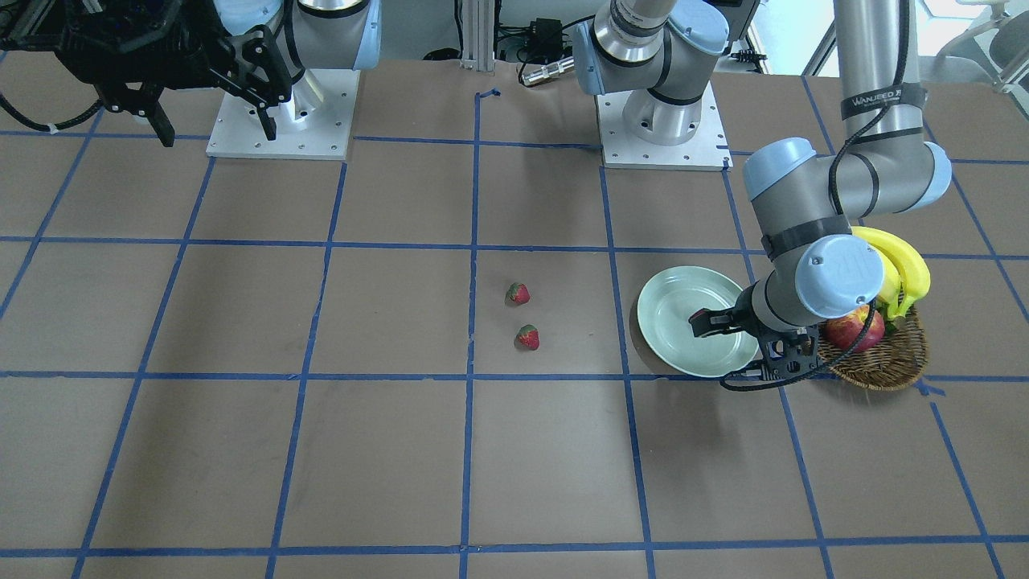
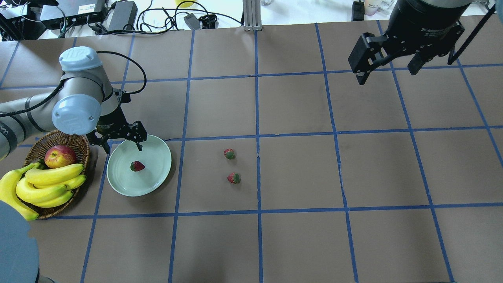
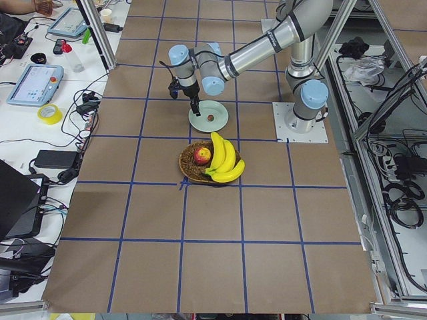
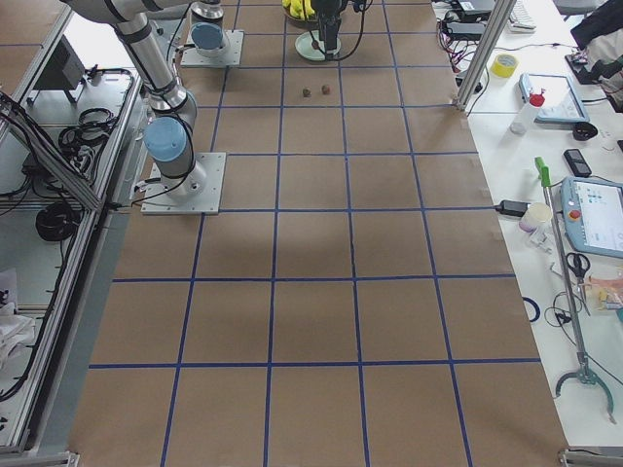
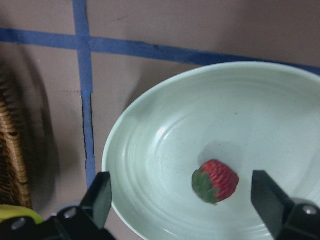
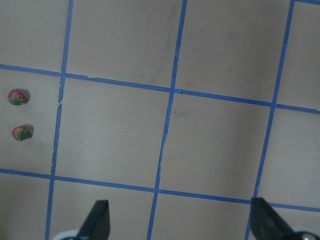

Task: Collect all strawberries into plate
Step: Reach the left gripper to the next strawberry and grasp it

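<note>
**Hovering spread over the plate, one berry in**

The left hand (image 2: 122, 147) hangs above the far edge of the plate (image 2: 155, 155), its fingers wide apart and gripping nothing. One strawberry (image 2: 137, 166) lies on its side near the middle of the pale green plate; in the left wrist view it sits between the two fingertips, below them.

Two more strawberries lie on the bare desk (image 2: 298, 169), to the right of the plate and well apart from it. They are close together, the far one (image 2: 230, 153) just beyond the near one (image 2: 234, 178).

Left of the plate, near it, stands a wicker basket (image 2: 55, 136) holding an apple (image 2: 60, 156) and a bunch of bananas (image 2: 51, 179).

The right hand (image 2: 387, 76) is raised over the far right of the desk, fingers spread and empty.
</note>
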Motion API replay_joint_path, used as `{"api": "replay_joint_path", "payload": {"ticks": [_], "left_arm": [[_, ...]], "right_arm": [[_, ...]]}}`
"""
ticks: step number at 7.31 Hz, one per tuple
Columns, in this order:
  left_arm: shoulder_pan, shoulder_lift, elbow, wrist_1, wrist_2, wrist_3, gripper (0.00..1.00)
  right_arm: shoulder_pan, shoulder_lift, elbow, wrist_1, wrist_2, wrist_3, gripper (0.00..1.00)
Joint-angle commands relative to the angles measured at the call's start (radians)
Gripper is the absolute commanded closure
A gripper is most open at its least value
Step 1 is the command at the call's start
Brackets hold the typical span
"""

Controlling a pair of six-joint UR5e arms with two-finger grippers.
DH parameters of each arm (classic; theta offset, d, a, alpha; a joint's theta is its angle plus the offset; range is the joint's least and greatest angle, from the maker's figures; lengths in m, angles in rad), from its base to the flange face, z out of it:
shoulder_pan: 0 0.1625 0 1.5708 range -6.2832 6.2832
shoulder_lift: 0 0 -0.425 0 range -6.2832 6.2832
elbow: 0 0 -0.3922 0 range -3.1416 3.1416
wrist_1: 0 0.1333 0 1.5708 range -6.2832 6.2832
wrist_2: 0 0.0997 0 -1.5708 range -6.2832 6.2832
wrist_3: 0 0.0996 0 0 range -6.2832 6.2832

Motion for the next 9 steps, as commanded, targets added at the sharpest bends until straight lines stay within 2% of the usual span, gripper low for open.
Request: {"api": "replay_joint_path", "payload": {"ticks": [1, 2, 4, 6, 9], "left_arm": [[-0.132, -0.002, 0.022, 0.040, -0.115, -0.169, 0.00], [-0.183, -0.021, 0.003, 0.152, -0.211, -0.224, 0.00], [-0.232, -0.058, -0.044, 0.235, -0.308, -0.324, 0.00], [-0.277, -0.104, -0.080, 0.288, -0.310, -0.390, 0.00], [-0.301, -0.148, -0.084, 0.295, -0.313, -0.465, 0.00]], "right_arm": [[0.000, -0.001, 0.001, 0.000, 0.001, 0.001, 0.00], [0.000, 0.000, 0.001, 0.000, 0.000, 0.001, 0.00], [0.000, -0.001, 0.001, 0.000, 0.000, -0.001, 0.00], [-0.001, -0.001, 0.001, 0.000, -0.002, 0.001, 0.00], [-0.001, -0.001, 0.001, 0.000, 0.000, -0.001, 0.00]]}}
